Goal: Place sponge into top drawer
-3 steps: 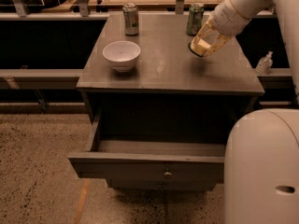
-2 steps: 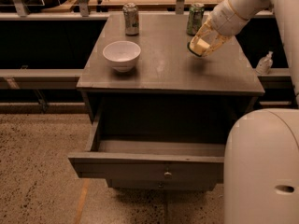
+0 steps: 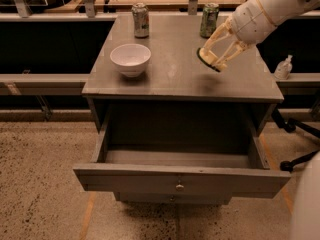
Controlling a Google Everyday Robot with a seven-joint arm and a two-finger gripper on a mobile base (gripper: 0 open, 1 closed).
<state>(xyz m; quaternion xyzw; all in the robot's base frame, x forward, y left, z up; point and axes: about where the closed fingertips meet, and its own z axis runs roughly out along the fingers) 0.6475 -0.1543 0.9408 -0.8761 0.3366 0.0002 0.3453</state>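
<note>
My gripper (image 3: 211,59) hangs above the right part of the cabinet top, in front of the green can. Its yellowish fingers (image 3: 223,40) are shut on the sponge (image 3: 206,57), a small pale yellow block with a dark underside, held tilted a little above the surface. The top drawer (image 3: 180,180) is pulled wide open below the cabinet top, and its inside shows nothing in it. Its small round knob (image 3: 179,187) faces the front. The sponge is behind the open drawer and higher than it.
A white bowl (image 3: 130,59) sits on the left of the grey cabinet top (image 3: 175,74). A silver can (image 3: 141,20) and a green can (image 3: 209,20) stand at the back. A small bottle (image 3: 283,67) stands to the right of the cabinet. The robot's white body (image 3: 306,204) shows only at the lower right edge.
The gripper with the sponge has moved a little to the left and toward the front of the cabinet top. The drawer, bowl and cans have not moved.
</note>
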